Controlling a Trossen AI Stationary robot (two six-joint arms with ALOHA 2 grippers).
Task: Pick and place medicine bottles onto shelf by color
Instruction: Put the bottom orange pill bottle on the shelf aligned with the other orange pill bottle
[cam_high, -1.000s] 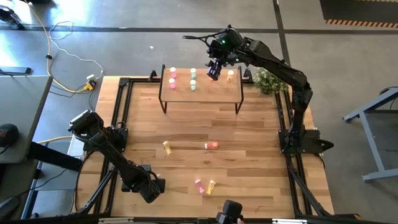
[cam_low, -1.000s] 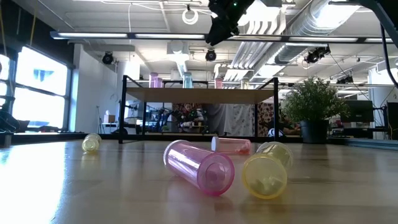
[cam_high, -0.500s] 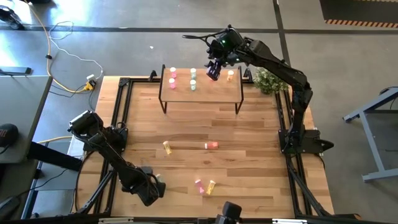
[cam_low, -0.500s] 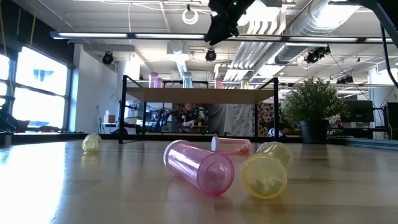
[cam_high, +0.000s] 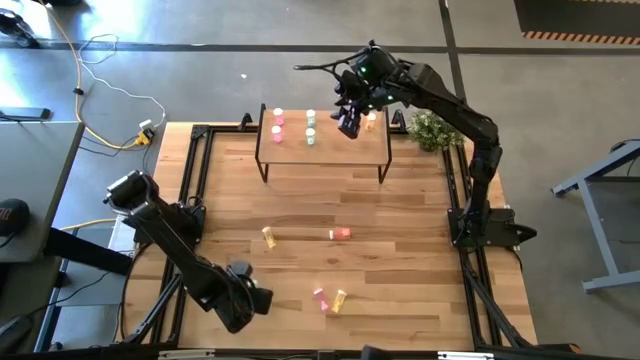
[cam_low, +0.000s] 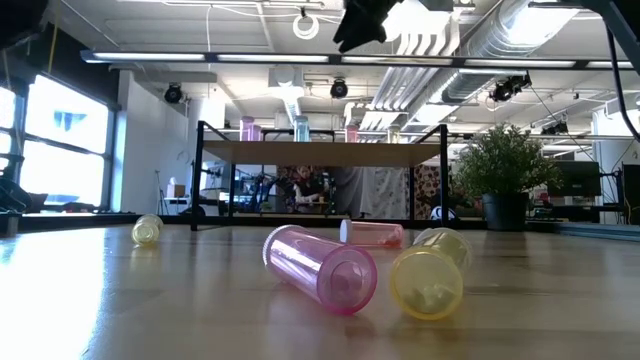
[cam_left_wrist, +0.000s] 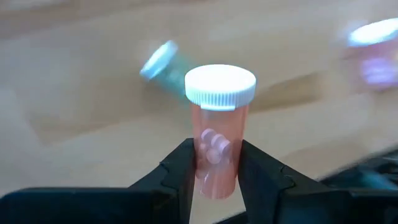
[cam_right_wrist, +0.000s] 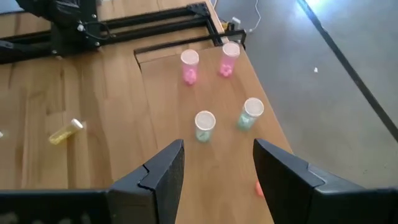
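High view, table: wood table (cam_high: 320, 200) on a gray floor, with a small plant (cam_high: 432, 130) at the far right corner.
High view, shelf: shelf (cam_high: 325, 140) at the far side; two pink bottles (cam_high: 278, 124), two green bottles (cam_high: 310, 127) and one orange bottle (cam_high: 370, 121) stand on it.
High view, loose bottles: yellow bottle (cam_high: 268, 237) and red bottle (cam_high: 340, 233) lie mid-table; a pink one (cam_high: 320, 298) and a yellow one (cam_high: 340, 299) lie side by side near the front.
High view, grippers: right gripper (cam_high: 349, 120) hangs over the shelf; left gripper (cam_high: 250, 300) is low at the front left. Its fingers are too small to make out here.
Low view: big pink bottle (cam_low: 318, 267) and yellow bottle (cam_low: 427, 278) lie close up; the shelf (cam_low: 322, 152) stands behind. The right arm is cut off at the top.
Left wrist view: left gripper (cam_left_wrist: 215, 163) is closed tight on an orange bottle (cam_left_wrist: 217, 127) with a white cap; small pills show inside. A blurry green bottle (cam_left_wrist: 165, 65) lies behind.
Right wrist view: right gripper (cam_right_wrist: 216, 163) is part open, holding nothing, above the shelf (cam_right_wrist: 217, 149).
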